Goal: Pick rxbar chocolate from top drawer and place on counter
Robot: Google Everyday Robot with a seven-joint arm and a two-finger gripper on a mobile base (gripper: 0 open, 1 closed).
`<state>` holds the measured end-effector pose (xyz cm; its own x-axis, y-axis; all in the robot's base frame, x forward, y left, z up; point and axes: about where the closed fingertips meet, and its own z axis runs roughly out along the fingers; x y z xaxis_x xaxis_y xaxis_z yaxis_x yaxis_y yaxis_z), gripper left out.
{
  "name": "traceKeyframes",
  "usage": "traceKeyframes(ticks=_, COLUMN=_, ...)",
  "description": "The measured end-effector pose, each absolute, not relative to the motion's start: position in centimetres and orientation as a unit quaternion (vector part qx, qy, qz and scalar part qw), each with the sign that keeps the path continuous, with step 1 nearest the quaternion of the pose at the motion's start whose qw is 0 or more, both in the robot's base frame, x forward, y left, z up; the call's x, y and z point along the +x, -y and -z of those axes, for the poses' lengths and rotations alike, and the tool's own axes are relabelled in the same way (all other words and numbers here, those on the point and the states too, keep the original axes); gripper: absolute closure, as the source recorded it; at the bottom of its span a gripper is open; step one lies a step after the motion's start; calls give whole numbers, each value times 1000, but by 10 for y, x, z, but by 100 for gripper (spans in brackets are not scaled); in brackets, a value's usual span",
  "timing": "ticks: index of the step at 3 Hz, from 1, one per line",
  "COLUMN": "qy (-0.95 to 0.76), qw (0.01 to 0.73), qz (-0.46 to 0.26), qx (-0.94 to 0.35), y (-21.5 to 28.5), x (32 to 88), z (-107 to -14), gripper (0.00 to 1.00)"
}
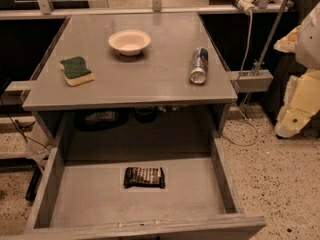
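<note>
Under dim warm light the counter (150,79) shades the back of the drawer (90,194), the gripper (296,109) glowing yellow at the right edge

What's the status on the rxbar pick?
Copy: claw far right, beside the counter, not at the top drawer. The rxbar chocolate flat on drawer floor, untouched. Nothing covering it.

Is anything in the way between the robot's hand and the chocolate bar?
Nothing visible covers the bar in the open drawer. The gripper hangs to the right, outside the drawer; only the drawer's low right wall lies between, so reaching in from above looks easiest.
</note>
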<state>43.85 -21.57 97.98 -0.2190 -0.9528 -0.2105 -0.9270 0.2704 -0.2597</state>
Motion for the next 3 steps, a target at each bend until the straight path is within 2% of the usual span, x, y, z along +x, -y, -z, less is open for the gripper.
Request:
traceKeyframes(ticks=2, qy=-784, qw=157, qz=29, qx=-600, y=197, x=425, z=-958, gripper=0)
traceKeyframes(ticks=3, qy=-783, qw=144, qz=-2, qx=-606, y=155, x=407, z=-918, gripper=0)
